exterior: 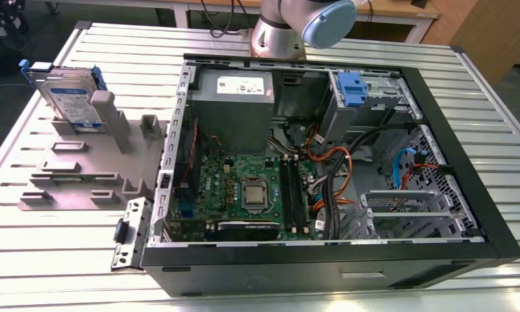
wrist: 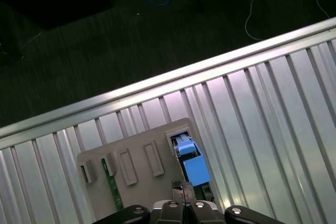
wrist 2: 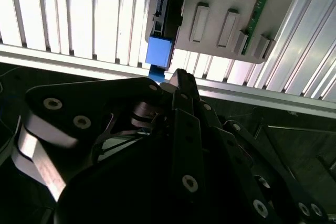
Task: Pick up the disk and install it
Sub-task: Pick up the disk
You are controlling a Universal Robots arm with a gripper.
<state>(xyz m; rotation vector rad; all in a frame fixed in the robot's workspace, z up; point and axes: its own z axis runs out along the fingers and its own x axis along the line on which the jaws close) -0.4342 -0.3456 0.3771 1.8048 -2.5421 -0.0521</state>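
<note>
Looking down past the gripper [wrist: 182, 186] in the first wrist view: fingertips pressed together, claw fully closed, nothing betw. them, nothing held. Shows alike in the second wrist view, gripper [wrist 2: 178, 77] tips meeting w/ no gap. Finding the disk [wrist: 189, 158] just beyond the tips, edge-on from above; gap betw. tips and disk not readable. Stands on edge in an end slot of a grey fixture [wrist: 134, 156], thin edge up, blue side frame [wrist: 195, 170] on top. Reads as a narrow dark strip in the second wrist view, disk [wrist 2: 163, 19], long line of that edge following the slot. Holds also a green board [wrist: 113, 184], edge-up, in a slot toward the fixture's other end. Rests on a slatted metal table [wrist: 273, 103]; dark floor [wrist: 105, 35] w/ cables beyond the table rim.

Going near to far in the exterior view: open PC case [exterior: 329, 268] nearest, motherboard [exterior: 242, 188] flat inside, grey metal box [exterior: 234, 97] and small blue bracket [exterior: 351, 88] at the far wall. Fixture just beside the case on the exterior view's left; disk [exterior: 69, 97] upright at its far end, well apart from the bracket's bay, labelled broad face toward the camera, top edge running across left-right. Long axis: can't tell, lower end sunk behind a fixture post. Arm [exterior: 299, 26] farthest, past the case.
</note>
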